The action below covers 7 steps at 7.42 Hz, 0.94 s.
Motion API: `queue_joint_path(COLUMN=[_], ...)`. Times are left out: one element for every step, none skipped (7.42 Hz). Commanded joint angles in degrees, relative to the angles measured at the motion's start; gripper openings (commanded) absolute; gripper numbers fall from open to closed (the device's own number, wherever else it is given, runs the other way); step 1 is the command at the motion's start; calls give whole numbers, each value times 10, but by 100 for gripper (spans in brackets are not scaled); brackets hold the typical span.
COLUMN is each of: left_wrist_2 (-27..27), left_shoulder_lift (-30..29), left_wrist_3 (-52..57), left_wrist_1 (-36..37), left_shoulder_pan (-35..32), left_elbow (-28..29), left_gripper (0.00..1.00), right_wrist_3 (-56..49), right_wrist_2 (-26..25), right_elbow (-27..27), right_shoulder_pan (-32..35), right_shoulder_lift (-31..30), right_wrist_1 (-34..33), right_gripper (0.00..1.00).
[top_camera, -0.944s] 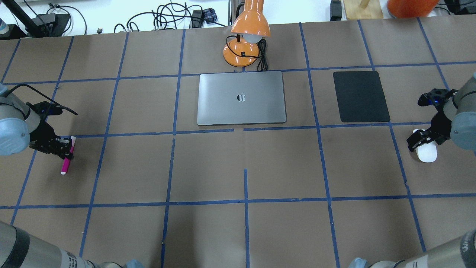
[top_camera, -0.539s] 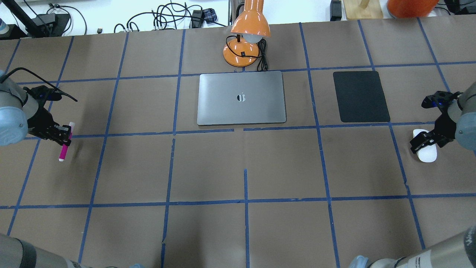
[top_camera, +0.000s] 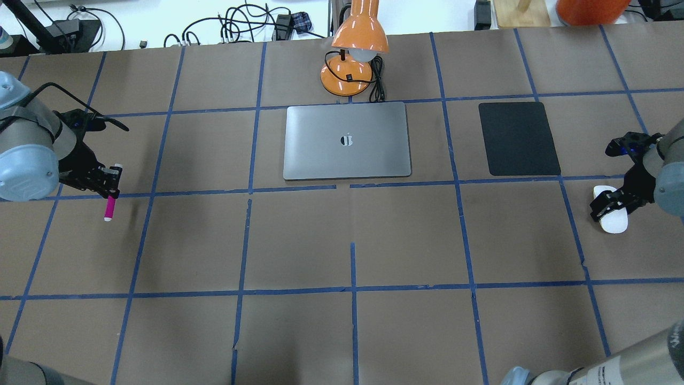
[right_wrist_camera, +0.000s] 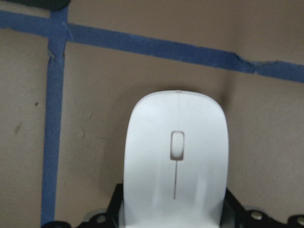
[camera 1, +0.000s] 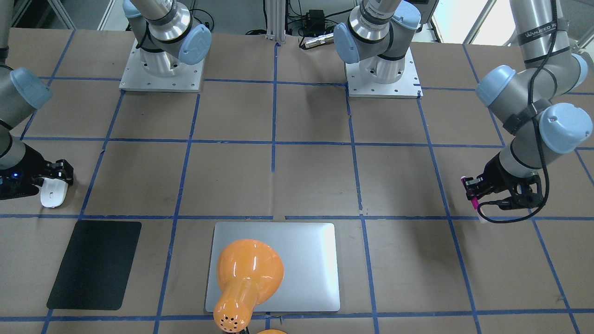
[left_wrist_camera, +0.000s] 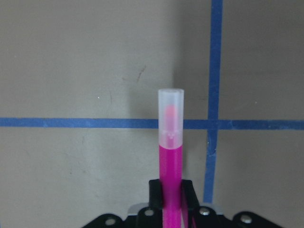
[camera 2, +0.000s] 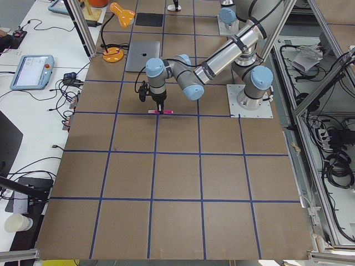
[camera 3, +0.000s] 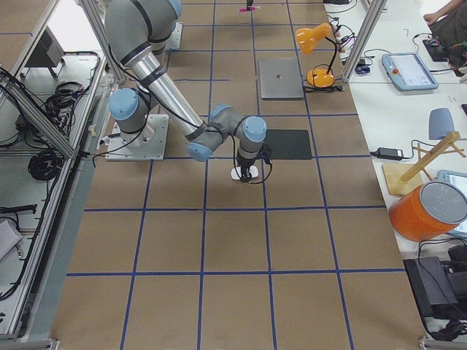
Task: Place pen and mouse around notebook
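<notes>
Some of notebook (camera 1: 308,266) behind lamp (camera 1: 248,271)

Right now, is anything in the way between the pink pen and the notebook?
Nothing visible is. The left gripper holds the pen, and only bare table lies between it and the notebook.

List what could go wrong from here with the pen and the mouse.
1. The left gripper pinches the slim pen near its middle; it could pivot or slip during the carry.
2. The right gripper is closing around the middle of the glossy mouse, which may squirt out.
3. The black pad lies roughly between mouse and notebook; a low carry could snag it.
</notes>
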Motion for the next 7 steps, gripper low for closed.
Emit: queue_joint_path(left_wrist_2=[-12, -26, -28, -36, -86, -97, -99], left_shoulder_lift=[10, 16, 20, 24, 28, 25, 17], left_wrist_3=[-193, -289, -380, -462, -551, -637, -700], left_wrist_1=[-2, -4, -4, -6, -9, -9, -9], left_shoulder_pan=[-54, -85, -116, -142, -170, -211, -250], left_elbow=[0, 3, 5, 5, 4, 6, 6], left_gripper=[0, 0, 0, 0, 0, 0, 0], right_wrist_3=[1, 10, 29, 86, 171, 249, 295], right_wrist_2=[0, 21, 41, 43, 44, 52, 57], right_elbow=[-8, -20, -39, -55, -72, -99, -123], right_shoulder_pan=[1, 9, 25, 78, 143, 198, 222], right_shoulder_lift=[-6, -10, -10, -9, -7, 8, 38], right_wrist_1=[4, 6, 8, 9, 12, 12, 12], right_gripper=[27, 26, 27, 27, 27, 27, 27])
